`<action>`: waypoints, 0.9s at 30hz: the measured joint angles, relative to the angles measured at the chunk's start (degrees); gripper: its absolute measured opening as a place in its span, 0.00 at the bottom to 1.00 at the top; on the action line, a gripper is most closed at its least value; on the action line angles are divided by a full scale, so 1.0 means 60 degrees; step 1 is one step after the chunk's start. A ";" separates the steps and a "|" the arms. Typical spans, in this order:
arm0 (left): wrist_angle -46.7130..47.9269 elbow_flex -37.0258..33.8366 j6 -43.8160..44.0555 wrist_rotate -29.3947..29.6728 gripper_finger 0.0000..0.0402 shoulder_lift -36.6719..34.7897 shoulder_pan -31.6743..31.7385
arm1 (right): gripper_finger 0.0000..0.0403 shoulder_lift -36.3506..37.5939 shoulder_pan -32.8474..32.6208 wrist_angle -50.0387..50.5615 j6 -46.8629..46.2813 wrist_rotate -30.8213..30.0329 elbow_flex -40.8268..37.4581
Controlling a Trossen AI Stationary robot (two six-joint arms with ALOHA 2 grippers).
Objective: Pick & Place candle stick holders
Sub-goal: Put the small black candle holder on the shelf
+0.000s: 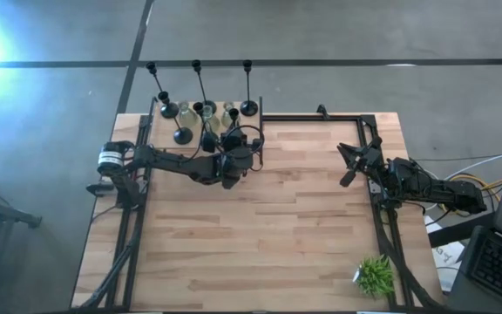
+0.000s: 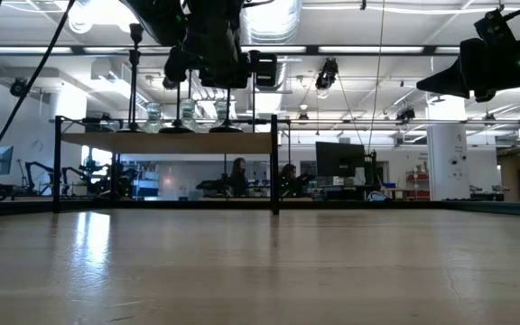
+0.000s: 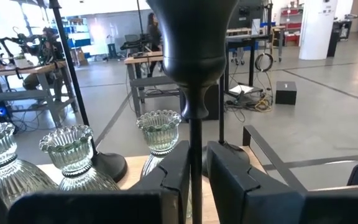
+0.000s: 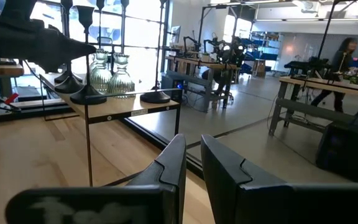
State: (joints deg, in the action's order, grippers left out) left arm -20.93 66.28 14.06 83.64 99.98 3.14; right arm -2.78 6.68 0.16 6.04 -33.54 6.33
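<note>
Several black candle stick holders (image 1: 248, 106) and three pale-green glass ones (image 3: 73, 155) stand by their bases on a raised wooden shelf (image 1: 268, 126) at the table's far left. My left gripper (image 1: 234, 139) is at the shelf's near side, shut on one black holder (image 3: 191, 43); the cup of that holder rises just above the fingers. In the low view the gripper (image 2: 217, 63) hangs high above the table. My right gripper (image 1: 342, 164) hovers at the right side, empty, with a narrow gap between its fingers (image 4: 193, 155). My left gripper pinches the black holder's thin stem (image 3: 196, 134) between its two fingers, just below the cup. The fingers come level from the table's near side and lie across the upright stem. The fingers hide the base, so I cannot tell whether it is lifted off the shelf.
A small green potted plant (image 1: 375, 275) stands at the near right corner. A black frame rail (image 1: 382, 227) runs along the table's edges. The glass holders (image 1: 227, 113) stand close around the held one. The wooden table top (image 1: 260, 235) lies between the arms.
</note>
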 joint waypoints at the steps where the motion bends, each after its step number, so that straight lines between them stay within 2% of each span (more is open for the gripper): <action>1: -0.0007 0.0000 0.0000 0.0003 0.14 0.0000 0.0000 | 0.11 -0.0002 -0.0004 0.0000 0.0000 0.0004 0.0000; 11: -0.0007 0.0000 -0.0016 0.0160 0.15 0.0000 0.0000 | 0.11 -0.0001 -0.0004 0.0000 0.0000 0.0000 0.0000; 22: -0.0007 0.0000 -0.0292 0.0134 0.27 -0.0004 -0.0022 | 0.11 -0.0002 -0.0004 0.0000 0.0000 0.0001 0.0000; 27: -0.0007 0.0000 -0.0299 0.0148 0.29 -0.0004 -0.0068 | 0.11 0.0001 -0.0003 0.0000 0.0000 0.0001 0.0000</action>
State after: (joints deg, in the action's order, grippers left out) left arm -20.97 66.28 12.27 84.53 99.96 2.73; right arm -2.77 6.66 0.16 6.04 -33.54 6.33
